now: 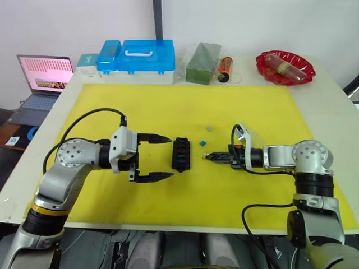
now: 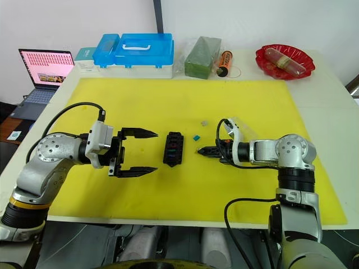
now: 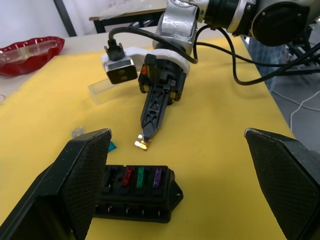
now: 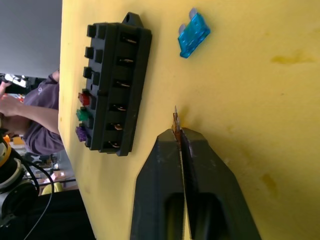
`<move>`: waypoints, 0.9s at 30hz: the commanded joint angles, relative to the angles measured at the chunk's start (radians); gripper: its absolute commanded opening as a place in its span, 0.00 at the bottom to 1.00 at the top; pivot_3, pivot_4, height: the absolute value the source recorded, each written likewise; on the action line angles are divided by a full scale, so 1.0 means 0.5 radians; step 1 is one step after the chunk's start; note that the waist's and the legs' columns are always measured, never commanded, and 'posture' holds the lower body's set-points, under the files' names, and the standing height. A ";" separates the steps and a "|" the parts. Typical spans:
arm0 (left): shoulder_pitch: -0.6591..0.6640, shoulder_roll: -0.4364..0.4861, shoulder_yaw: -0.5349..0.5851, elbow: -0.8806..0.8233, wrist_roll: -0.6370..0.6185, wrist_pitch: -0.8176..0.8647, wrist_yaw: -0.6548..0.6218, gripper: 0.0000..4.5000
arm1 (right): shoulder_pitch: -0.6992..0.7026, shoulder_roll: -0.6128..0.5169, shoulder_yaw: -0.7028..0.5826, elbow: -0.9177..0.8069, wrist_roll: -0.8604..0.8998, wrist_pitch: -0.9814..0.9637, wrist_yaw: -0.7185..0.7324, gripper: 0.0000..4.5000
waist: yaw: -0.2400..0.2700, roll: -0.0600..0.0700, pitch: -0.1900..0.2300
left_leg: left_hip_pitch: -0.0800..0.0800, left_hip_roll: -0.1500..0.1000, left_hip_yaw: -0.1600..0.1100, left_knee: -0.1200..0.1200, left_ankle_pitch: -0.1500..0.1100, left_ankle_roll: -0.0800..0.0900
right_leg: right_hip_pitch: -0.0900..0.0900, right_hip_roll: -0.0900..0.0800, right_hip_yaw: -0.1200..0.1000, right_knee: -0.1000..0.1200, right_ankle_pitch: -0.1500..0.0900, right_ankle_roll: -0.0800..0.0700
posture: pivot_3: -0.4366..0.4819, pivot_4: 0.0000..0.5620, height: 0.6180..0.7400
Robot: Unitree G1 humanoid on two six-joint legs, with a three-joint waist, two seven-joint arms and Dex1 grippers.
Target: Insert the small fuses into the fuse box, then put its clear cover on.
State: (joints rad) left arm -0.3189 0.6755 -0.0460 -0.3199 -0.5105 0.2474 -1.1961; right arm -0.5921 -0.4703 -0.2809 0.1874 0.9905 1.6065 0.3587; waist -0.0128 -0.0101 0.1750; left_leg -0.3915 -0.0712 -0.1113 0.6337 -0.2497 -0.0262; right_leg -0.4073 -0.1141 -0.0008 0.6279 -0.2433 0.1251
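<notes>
Currently the right end effector (image 1: 208,157) is closed on a small tan fuse (image 3: 141,144), pinched at the fingertips so that the fuse projects just beyond them. It lies low over the yellow mat (image 1: 263,112), fingers slanting down and pointing toward the robot's left.

The fuse box (image 1: 181,153) rests flat on the mat directly ahead of those fingertips, near but apart from them. Its long axis runs away from the robot, across the line of the right end effector's fingers. Three of its slots at the end nearer the robot hold red, green and purple fuses (image 3: 140,177); the remaining slots appear empty.

The left end effector (image 1: 152,158) stands wide open and holds nothing. Its two fingers point at the fuse box from the opposite side, just short of contact.

Judgement: the coming move belongs to the right arm, since it carries the fuse. The fuse must travel leftward to an empty slot and be turned to enter the slot from above.

A teal fuse (image 1: 202,143) and a grey fuse (image 1: 210,128) lie loose on the mat beyond the right fingertips. The clear cover (image 3: 107,90) lies on the mat beside the right wrist.
</notes>
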 commanded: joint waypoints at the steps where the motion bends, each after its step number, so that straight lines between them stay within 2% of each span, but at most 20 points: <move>1: -0.007 0.003 0.009 -0.061 -0.007 -0.027 0.007 1.00 | 0.078 0.025 -0.057 -0.044 -0.034 0.016 -0.035 0.01 | 0.004 -0.001 0.000 | 0.000 0.000 0.000 0.000 0.000 0.000 | 0.001 0.000 0.000 0.000 0.000 0.000 | 0.48 0.27 1.00; 7: 0.011 0.004 0.018 -0.067 -0.014 -0.026 0.011 1.00 | 0.240 0.095 -0.315 -0.310 0.226 0.016 -0.166 0.01 | 0.008 -0.001 0.000 | 0.000 0.000 -0.002 -0.001 0.000 0.000 | 0.001 0.000 -0.001 -0.001 0.000 0.000 | 0.48 0.27 1.00; 10: 0.023 0.008 0.033 -0.081 -0.026 -0.017 0.017 1.00 | 0.330 0.208 -0.515 -0.492 0.445 0.016 -0.440 0.01 | 0.007 -0.001 0.000 | 0.000 0.000 -0.002 -0.001 0.000 0.000 | 0.001 -0.001 -0.001 -0.001 0.000 0.000 | 0.48 0.27 1.00; 12: 0.041 0.011 0.048 -0.096 -0.036 -0.010 0.028 1.00 | 0.415 0.335 -0.657 -0.615 0.703 0.005 -0.723 0.01 | 0.004 -0.001 0.000 | 0.000 0.001 -0.002 -0.001 0.000 0.000 | 0.001 -0.001 -0.001 -0.001 0.000 0.000 | 0.48 0.27 1.00; 14: 0.064 0.019 0.061 -0.104 -0.040 -0.012 0.030 1.00 | 0.688 0.368 -0.557 -0.849 1.234 -0.316 -1.268 0.01 | 0.008 0.000 -0.001 | 0.000 0.003 -0.004 -0.001 0.000 0.000 | 0.000 -0.001 -0.001 0.000 0.000 0.000 | 0.48 0.27 1.00; 16: 0.078 0.018 0.069 -0.124 -0.060 -0.004 0.031 1.00 | 0.980 0.369 -0.318 -1.141 1.812 -0.870 -1.875 0.01 | 0.008 0.001 0.000 | 0.000 0.004 -0.005 -0.004 0.000 0.000 | 0.000 -0.002 -0.001 -0.001 -0.002 -0.001 | 0.48 0.27 1.00; 18: 0.079 0.005 0.068 -0.154 -0.085 0.001 0.030 1.00 | 1.189 0.407 -0.136 -1.418 1.964 -1.217 -2.180 0.01 | -0.007 0.002 0.000 | -0.001 0.003 -0.003 -0.004 0.000 0.000 | 0.000 -0.005 0.000 -0.001 -0.003 0.000 | 0.48 0.27 1.00; 21: 0.078 -0.008 0.055 -0.168 -0.084 -0.004 0.034 1.00 | 1.326 0.407 0.056 -1.612 1.964 -1.529 -2.366 0.01 | -0.018 0.002 0.000 | 0.001 0.004 -0.001 -0.003 0.000 0.000 | -0.001 -0.005 0.002 -0.001 -0.006 -0.006 | 0.48 0.27 1.00; 27: 0.085 -0.013 0.048 -0.157 -0.071 -0.012 0.034 1.00 | 1.341 0.362 0.187 -1.597 1.964 -1.800 -2.455 0.01 | 0.003 0.002 0.000 | 0.001 0.004 -0.003 -0.003 0.001 0.002 | 0.000 -0.001 0.002 -0.004 -0.007 -0.007 | 0.48 0.27 1.00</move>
State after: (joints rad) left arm -0.2750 0.6669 -0.0269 -0.3749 -0.5360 0.2513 -1.1810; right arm 0.0782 -0.2866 -0.1980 -0.5885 1.9486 0.7346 -0.8669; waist -0.0114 -0.0092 0.1752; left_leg -0.3909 -0.0692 -0.1131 0.6319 -0.2491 -0.0252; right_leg -0.4070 -0.1145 0.0003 0.6261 -0.2468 0.1214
